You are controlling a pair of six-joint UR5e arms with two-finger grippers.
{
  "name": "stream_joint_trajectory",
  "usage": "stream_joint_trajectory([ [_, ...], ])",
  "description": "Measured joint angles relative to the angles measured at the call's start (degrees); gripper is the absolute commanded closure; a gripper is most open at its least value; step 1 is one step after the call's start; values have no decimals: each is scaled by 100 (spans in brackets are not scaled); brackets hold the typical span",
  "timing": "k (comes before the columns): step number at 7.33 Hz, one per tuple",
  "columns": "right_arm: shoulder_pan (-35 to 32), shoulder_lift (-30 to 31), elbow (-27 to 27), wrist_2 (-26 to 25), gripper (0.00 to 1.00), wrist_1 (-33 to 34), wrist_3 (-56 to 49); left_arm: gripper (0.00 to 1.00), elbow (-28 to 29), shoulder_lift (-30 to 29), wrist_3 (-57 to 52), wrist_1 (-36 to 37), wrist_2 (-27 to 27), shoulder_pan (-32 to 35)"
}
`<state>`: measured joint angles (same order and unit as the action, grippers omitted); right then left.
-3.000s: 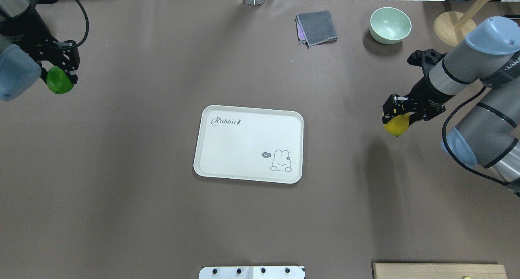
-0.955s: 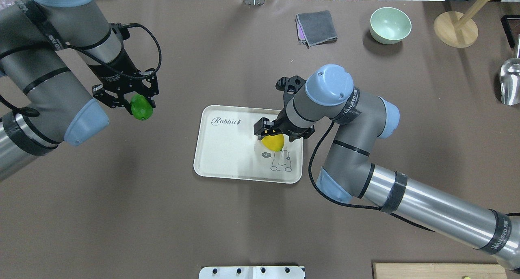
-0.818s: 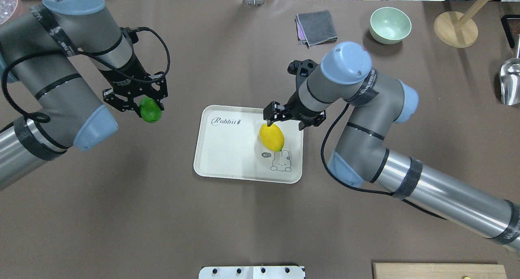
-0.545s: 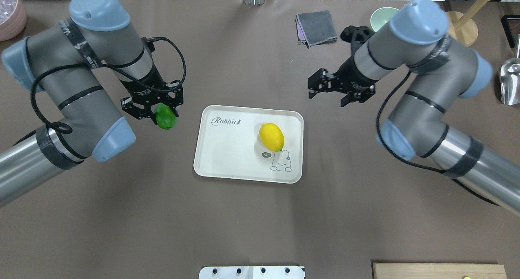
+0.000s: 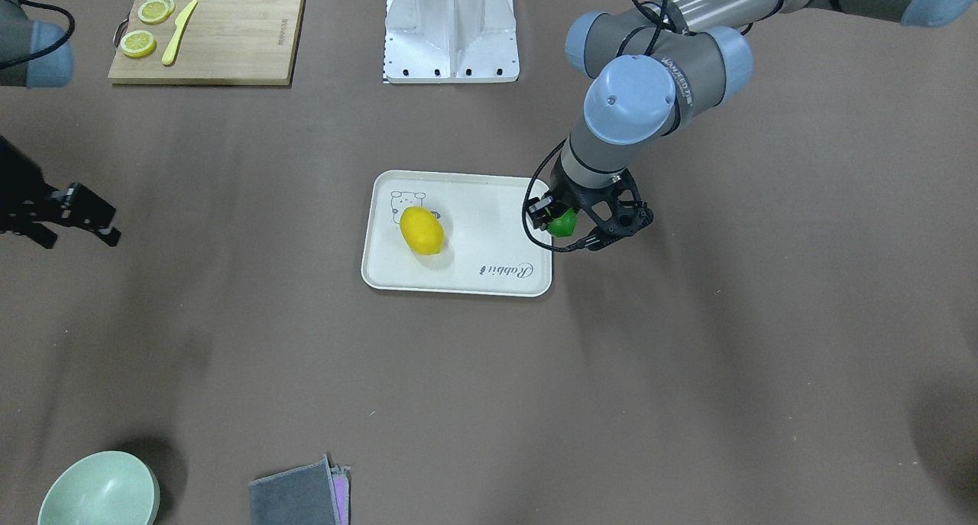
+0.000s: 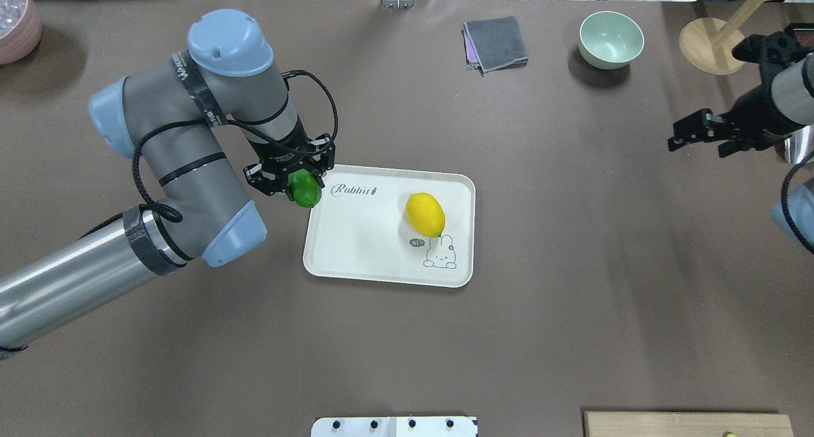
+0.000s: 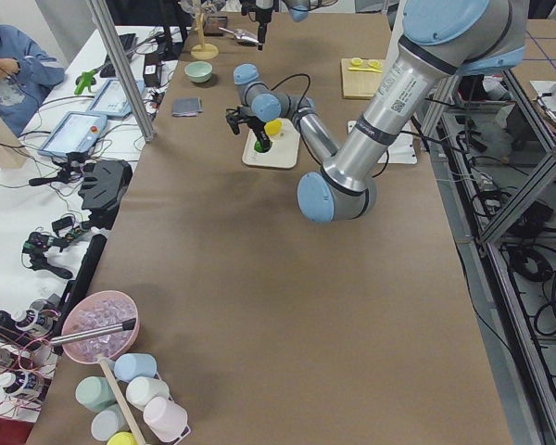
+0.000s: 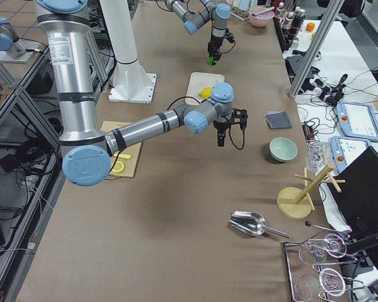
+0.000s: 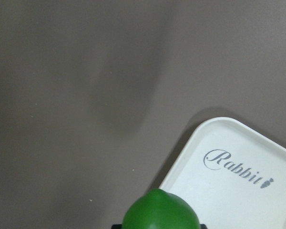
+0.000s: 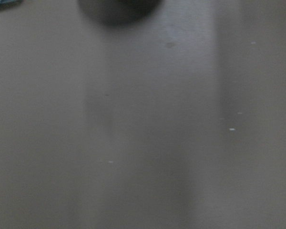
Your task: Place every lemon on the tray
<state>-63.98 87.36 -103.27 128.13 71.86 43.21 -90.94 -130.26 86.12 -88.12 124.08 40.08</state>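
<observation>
Holding the green lemon [image 6: 305, 191] clamped in my left jaws over the rim of the tray [image 6: 356, 259], I reckon I next ease inward near the yellow lemon [image 6: 425, 214] lying on the tray, then let go; right jaws gape empty, well off it.

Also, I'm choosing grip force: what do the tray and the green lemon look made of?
The tray: probably matte plastic or melamine, cream, printed drawing, moulded rounded rim. The green lemon: smooth skin with a slight sheen; real or plastic, cannot tell.
</observation>
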Motion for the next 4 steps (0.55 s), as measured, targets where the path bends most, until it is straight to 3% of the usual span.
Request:
stream_joint_trajectory([
  [2, -703, 533, 281, -250, 0, 326, -1640, 83, 250, -156, 312, -257, -306, -274],
  [3, -1181, 575, 514, -285, 0, 651, -2523, 68, 427, -263, 481, -388, -527, -466],
  [4, -1604, 567, 726, -272, 0, 888, -3142, 25, 574, -332, 646, -538, -718, -626],
])
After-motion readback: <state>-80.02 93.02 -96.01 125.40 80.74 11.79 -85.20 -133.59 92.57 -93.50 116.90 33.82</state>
